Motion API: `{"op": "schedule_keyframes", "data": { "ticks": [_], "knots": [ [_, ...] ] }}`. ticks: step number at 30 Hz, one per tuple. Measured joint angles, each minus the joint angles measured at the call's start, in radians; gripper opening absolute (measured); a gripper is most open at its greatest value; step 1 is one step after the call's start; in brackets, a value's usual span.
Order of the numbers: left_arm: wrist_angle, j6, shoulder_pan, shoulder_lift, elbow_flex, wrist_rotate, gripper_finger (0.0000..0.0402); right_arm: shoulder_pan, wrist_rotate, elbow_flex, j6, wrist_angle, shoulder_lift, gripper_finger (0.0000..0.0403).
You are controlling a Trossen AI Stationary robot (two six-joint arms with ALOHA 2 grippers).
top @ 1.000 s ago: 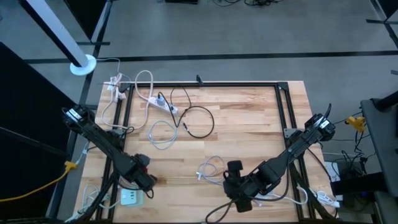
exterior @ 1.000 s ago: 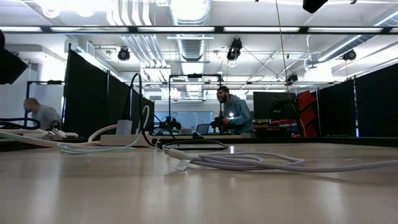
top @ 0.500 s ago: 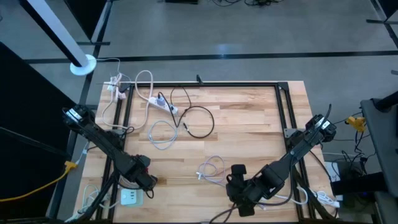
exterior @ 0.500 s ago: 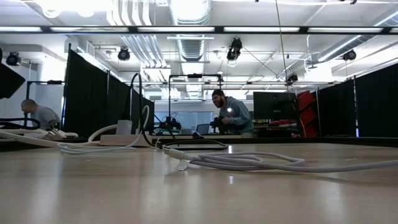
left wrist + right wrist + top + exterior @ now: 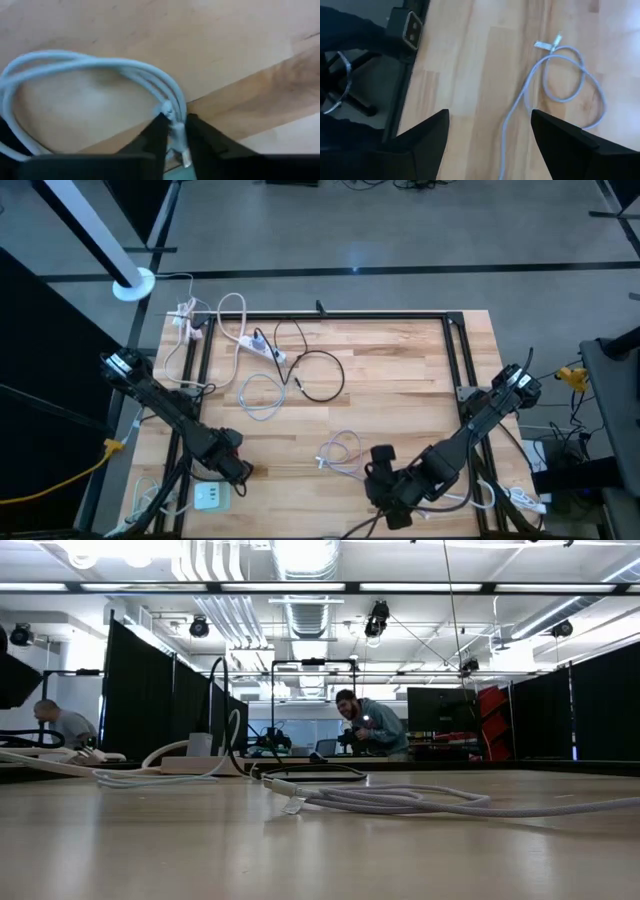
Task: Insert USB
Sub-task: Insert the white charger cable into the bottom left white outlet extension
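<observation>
**Left jaws close on the plug at the near edge**

Closing down was the news of this moment: the left gripper (image 5: 174, 131), low at the table's near-left corner, had pinched its jaws from partly open to nearly shut in the last second. In its wrist view they stood tight on either side of the USB plug (image 5: 176, 135). The white cable (image 5: 100, 64) looped away from it across the wood. That read as a grasp made (or very nearly made, since the squeeze was so fresh). It put the task past the pick-up and on to lining the plug up with a port.

Just beside that gripper, just inside the table's near edge, lay the pale charger block (image 5: 210, 498), the likely socket. I could not tell from these views which port faced the plug.

Along the same near edge, the right gripper (image 5: 386, 481) had slid back toward the table's rim compared with a second before. Its jaws hung wide and empty in its wrist view, over the boards. A second white cable (image 5: 566, 75) lay close beside it, loose near mid-table.

Farther back, nothing had moved. A black cable (image 5: 320, 376) curled at the centre and a white power strip (image 5: 266, 348) sat toward the far-left corner.

Beyond the table, a standing person (image 5: 365, 725) had shifted a little to the left since the earlier frame.
</observation>
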Motion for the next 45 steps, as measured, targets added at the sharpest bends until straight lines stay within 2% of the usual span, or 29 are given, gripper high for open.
{"op": "schedule_keyframes", "data": {
  "ticks": [2, 6, 9, 12, 16, 19, 22, 26, 30, 33, 37, 41, 45],
  "knots": [
    [-0.008, 0.088, -0.003, 0.001, 0.016, -0.054, 0.0018, -0.002, 0.002, 0.0, -0.006, 0.0, 0.0, 0.0261],
    [-0.035, 0.212, -0.002, -0.006, 0.058, -0.202, 0.0018, -0.007, 0.016, 0.0, -0.035, 0.003, 0.0, 0.0257],
    [-0.104, 0.291, -0.004, -0.029, 0.105, -0.327, 0.0018, -0.026, 0.072, 0.0, -0.092, 0.015, 0.0, 0.0257],
    [-0.107, 0.385, -0.005, -0.053, 0.128, -0.466, 0.0018, -0.057, 0.11, -0.002, -0.147, 0.057, 0.0, 0.0261],
    [-0.052, 0.552, -0.015, -0.087, 0.147, -0.695, 0.0018, -0.106, 0.103, -0.038, -0.271, 0.235, 0.0, 0.0263],
    [0.012, 0.648, -0.013, -0.106, 0.143, -0.819, 0.0018, -0.147, 0.092, -0.115, -0.393, 0.447, 0.0, 0.0259],
    [0.049, 0.719, -0.014, -0.128, 0.14, -0.884, 0.0018, -0.198, 0.019, -0.189, -0.466, 0.633, 0.002, 0.0251],
    [0.057, 0.795, -0.017, -0.156, 0.115, -0.946, 0.0018, -0.273, -0.064, -0.26, -0.48, 0.819, 0.002, 0.0241],
    [0.11, 0.825, -0.018, -0.239, 0.006, -1.019, 0.0018, -0.354, -0.134, -0.326, -0.477, 1.051, 0.002, 0.0231],
    [0.276, 0.878, -0.018, -0.347, -0.122, -1.048, 0.0018, -0.417, -0.199, -0.372, -0.443, 1.253, 0.036, 0.0224],
    [0.688, 1.112, -0.018, -0.492, -0.319, -1.045, 0.0018, -0.491, -0.27, -0.368, -0.394, 1.469, 0.167, 0.0214],
    [1.068, 1.309, -0.014, -0.593, -0.494, -1.01, 0.0018, -0.542, -0.301, -0.276, -0.372, 1.524, 0.318, 0.0208],
    [1.276, 1.347, -0.014, -0.64, -0.62, -0.981, 0.0018, -0.569, -0.333, -0.15, -0.357, 1.535, 0.403, 0.021]
  ]
}}
